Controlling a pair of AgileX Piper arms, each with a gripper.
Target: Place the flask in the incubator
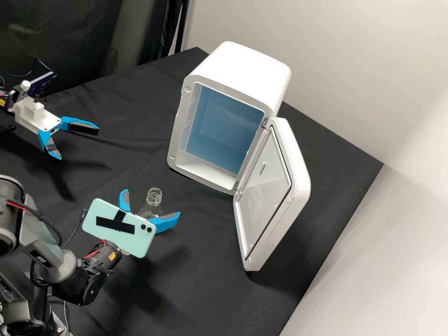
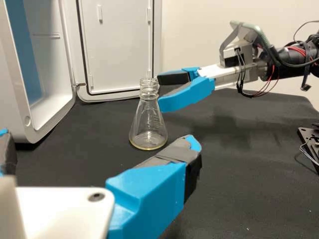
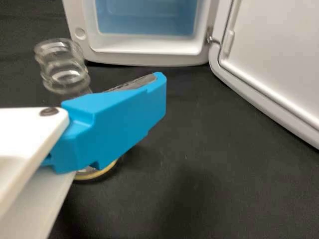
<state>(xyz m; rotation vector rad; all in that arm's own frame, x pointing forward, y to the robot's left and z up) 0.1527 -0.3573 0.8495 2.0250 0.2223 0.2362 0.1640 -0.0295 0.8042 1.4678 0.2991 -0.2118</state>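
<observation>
Glass flask (image 1: 153, 200), clear and conical, mouth uncapped. Stands upright on the black bench (image 1: 140, 107), near and left of the incubator (image 1: 242, 74), outside its chamber. Sits between the two blue fingers of the right gripper (image 1: 150, 206), spread wide, one on each side of the neck. Contact between fingers and glass not discernible. Seen from the left wrist, tips of both fingers level with the flask's neck, the round base flat on the cloth.

White incubator at mid-bench, with a pale blue chamber (image 1: 224, 126) that opens toward the near left. Door (image 1: 280, 186) swung fully open on the right side, hinged along the right edge of the casing, white inner panel turned toward the flask.

Right wrist topped by a mint-green phone (image 1: 119, 226), fastened with black tape, just near and left of the flask.

Left gripper (image 1: 77, 142) at the far left of the bench, well apart from flask and incubator, raised above the cloth. Fingers spread apart, dark pads on their inner faces, pointed rightward toward the flask.
</observation>
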